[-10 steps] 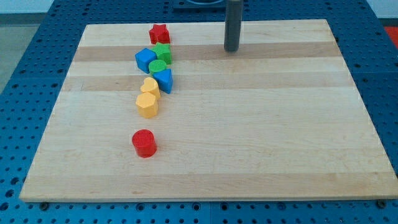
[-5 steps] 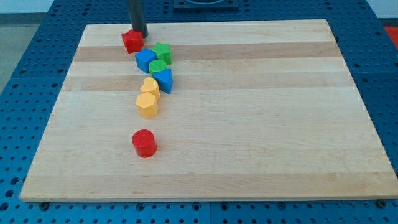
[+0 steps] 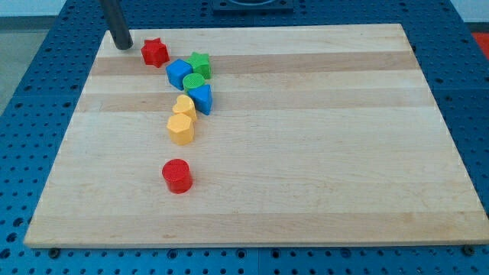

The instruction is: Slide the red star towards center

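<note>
**Tip lines up behind the star**

Far top-left of the surface (image 3: 306, 191): red star (image 3: 154, 52) sits free, blue cube (image 3: 179, 74) just beside it. Beyond, my tip (image 3: 122, 46) waits at its nine o'clock, apart; no jaws, nothing held. Centre lies toward four o'clock.

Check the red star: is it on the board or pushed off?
On. The red star sits on the wooden board near its top-left corner, right of my tip.

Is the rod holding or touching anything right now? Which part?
Nothing is held. My tip stands near the board's top-left corner, apart from the red star, which lies just to its right in the view.
</note>
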Controlling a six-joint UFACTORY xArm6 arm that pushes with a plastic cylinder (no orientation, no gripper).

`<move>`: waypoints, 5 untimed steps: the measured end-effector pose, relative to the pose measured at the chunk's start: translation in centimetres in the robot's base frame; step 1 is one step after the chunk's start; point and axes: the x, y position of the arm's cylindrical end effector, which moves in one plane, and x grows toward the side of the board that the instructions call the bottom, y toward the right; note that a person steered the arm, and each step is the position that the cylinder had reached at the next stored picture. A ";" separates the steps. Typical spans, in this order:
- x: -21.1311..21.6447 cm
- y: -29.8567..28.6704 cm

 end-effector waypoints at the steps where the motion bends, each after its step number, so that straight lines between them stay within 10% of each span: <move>1: -0.1 0.0; 2: -3.1 3.2; 5: 9.8 3.9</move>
